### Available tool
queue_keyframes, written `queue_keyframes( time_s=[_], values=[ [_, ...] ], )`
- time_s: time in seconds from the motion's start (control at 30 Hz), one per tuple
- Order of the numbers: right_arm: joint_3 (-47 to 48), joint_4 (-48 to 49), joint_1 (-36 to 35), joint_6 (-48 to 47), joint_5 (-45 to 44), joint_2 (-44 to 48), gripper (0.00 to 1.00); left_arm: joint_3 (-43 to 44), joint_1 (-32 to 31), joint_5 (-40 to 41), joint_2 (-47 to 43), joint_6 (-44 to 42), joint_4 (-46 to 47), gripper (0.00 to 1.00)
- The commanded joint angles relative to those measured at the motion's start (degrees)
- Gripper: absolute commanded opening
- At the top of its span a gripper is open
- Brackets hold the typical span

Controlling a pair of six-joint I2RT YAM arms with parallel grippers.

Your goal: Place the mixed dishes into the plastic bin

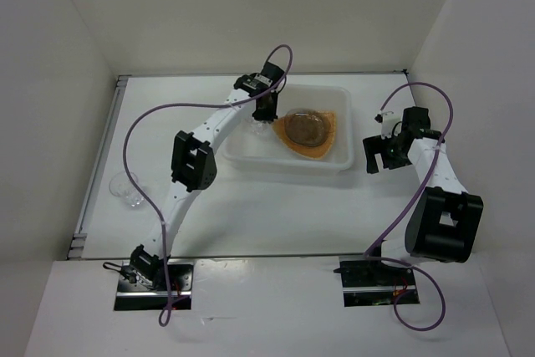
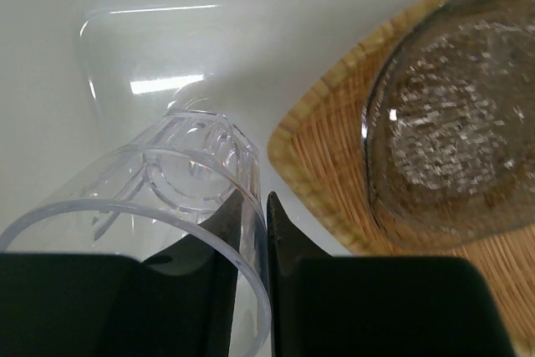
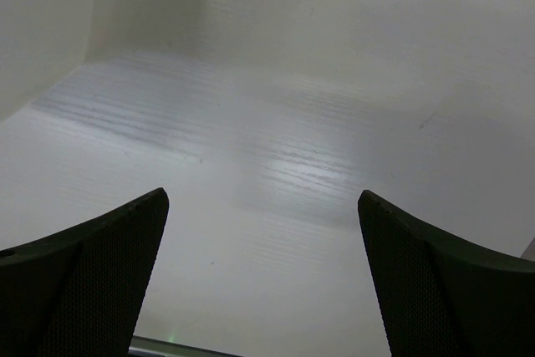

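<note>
The left gripper (image 2: 266,211) is pinching the glass (image 2: 180,173) by its wall inside the bin (image 1: 288,166), left of the orange plate (image 2: 326,156). The right gripper (image 3: 261,215) is hanging spread wide, right of the bin.

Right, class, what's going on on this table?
The left pincer grips a small clear drinking glass by its wall, inside the translucent white plastic bin. A tan woven triangular plate lies there, with a round speckled greyish plate on it. The right pincer hangs open beside the bin. One more clear drinking glass lies on the table.
</note>
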State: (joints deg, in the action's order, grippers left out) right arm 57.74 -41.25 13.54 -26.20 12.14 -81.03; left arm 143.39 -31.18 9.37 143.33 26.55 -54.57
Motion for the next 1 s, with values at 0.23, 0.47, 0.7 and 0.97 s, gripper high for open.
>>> queue_keyframes(
  time_s=[0.23,0.47,0.7,0.97],
  values=[
    [0.2,2.0,0.3,1.1,-1.2,1.9,0.99,7.4,2.3,3.5,5.6,3.5,-2.1,0.07],
    [0.2,2.0,0.3,1.1,-0.7,1.4,0.99,15.9,2.8,2.9,1.8,3.5,-2.1,0.58],
    [0.2,2.0,0.3,0.5,-0.2,0.9,0.99,20.6,4.0,11.4,-14.7,1.2,-5.3,0.82],
    [0.2,2.0,0.3,0.5,0.3,-0.3,0.99,-29.0,12.1,22.6,-42.0,11.7,-9.9,1.00]
  ],
)
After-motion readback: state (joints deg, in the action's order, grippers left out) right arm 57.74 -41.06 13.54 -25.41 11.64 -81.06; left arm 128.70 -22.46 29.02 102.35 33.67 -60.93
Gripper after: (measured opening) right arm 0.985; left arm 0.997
